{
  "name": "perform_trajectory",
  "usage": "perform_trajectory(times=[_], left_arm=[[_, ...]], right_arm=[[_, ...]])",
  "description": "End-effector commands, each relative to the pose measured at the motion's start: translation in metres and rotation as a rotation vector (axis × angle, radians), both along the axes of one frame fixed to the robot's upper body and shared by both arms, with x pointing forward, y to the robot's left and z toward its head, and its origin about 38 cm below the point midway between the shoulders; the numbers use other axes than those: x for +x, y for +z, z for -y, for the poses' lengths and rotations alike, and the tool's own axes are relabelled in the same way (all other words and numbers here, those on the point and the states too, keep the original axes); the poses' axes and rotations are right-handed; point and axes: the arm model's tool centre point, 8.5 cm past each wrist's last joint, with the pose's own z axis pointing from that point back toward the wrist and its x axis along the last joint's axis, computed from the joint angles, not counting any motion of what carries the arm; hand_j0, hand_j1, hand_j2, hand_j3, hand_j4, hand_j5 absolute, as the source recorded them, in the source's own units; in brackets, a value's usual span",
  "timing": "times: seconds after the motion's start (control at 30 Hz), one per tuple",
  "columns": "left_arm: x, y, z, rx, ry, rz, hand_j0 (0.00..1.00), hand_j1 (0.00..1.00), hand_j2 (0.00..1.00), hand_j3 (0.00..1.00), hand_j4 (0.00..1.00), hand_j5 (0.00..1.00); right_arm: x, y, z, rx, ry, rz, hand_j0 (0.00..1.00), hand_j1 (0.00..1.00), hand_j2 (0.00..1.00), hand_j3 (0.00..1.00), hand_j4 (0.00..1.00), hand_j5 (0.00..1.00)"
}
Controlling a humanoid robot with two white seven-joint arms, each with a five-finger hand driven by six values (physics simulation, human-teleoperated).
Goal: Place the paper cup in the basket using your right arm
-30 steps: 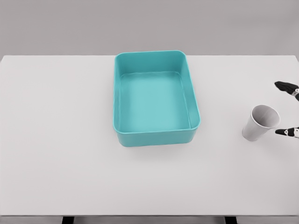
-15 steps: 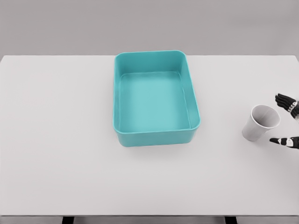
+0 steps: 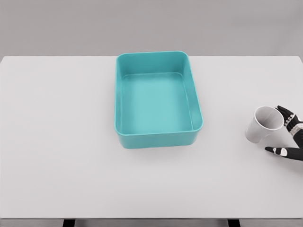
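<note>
Right hand advanced; fingers spread | beside paper cup

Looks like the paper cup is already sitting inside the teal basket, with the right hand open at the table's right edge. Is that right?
Not quite. The paper cup is not in the teal basket; it stands on the table to the right of the basket, beside the right hand. The head view shows this. The hand is open, as you said.

On the table, basket at centre frame, paper cup well apart toward the right edge, upright, mouth facing up, with right hand just beside it at the frame's right edge, fingers spread around it.
</note>
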Motion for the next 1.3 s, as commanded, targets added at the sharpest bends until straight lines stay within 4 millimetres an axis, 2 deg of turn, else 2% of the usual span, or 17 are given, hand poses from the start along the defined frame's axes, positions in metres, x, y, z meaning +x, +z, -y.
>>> perform_trajectory(times=[0.0,0.3,0.5,0.63,0.97,1.03,1.1,1.13,1.27], left_arm=[[0.0,0.0,0.0,0.0,-0.001,0.002,1.0,1.0,1.0,1.0,1.0,1.0],[0.0,0.0,0.0,0.0,-0.001,-0.001,1.0,1.0,1.0,1.0,1.0,1.0],[0.0,0.0,0.0,0.001,0.001,-0.001,1.0,1.0,1.0,1.0,1.0,1.0],[0.0,0.0,0.0,0.0,0.001,-0.001,1.0,1.0,1.0,1.0,1.0,1.0],[0.0,0.0,0.0,0.0,0.001,0.0,1.0,1.0,1.0,1.0,1.0,1.0],[0.0,0.0,0.0,0.0,-0.001,0.0,1.0,1.0,1.0,1.0,1.0,1.0],[0.0,0.0,0.0,0.0,0.001,-0.001,1.0,1.0,1.0,1.0,1.0,1.0],[0.0,0.0,0.0,0.0,0.001,0.0,1.0,1.0,1.0,1.0,1.0,1.0],[0.0,0.0,0.0,0.0,0.001,0.0,1.0,1.0,1.0,1.0,1.0,1.0]], right_arm=[[0.0,-0.002,0.0,0.034,-0.014,-0.012,1.0,1.0,1.0,1.0,1.0,1.0],[0.002,-0.001,0.001,0.082,-0.031,-0.02,1.0,1.0,1.0,1.0,1.0,1.0],[0.01,0.001,-0.01,0.098,-0.006,-0.034,1.0,1.0,1.0,1.0,1.0,1.0],[0.023,-0.004,-0.027,0.13,0.021,-0.05,1.0,1.0,1.0,1.0,1.0,1.0],[0.023,-0.008,-0.028,0.131,0.023,-0.069,1.0,1.0,1.0,1.0,1.0,1.0],[0.023,-0.009,-0.029,0.128,0.027,-0.07,0.94,0.94,0.94,0.94,0.94,0.94],[0.023,-0.009,-0.029,0.127,0.029,-0.072,0.84,0.84,0.84,0.84,0.84,0.84],[0.023,-0.01,-0.031,0.126,0.033,-0.073,0.83,0.83,0.83,0.83,0.83,0.83],[0.027,-0.005,-0.032,0.124,0.039,-0.059,0.71,0.71,0.71,0.71,0.71,0.71]])
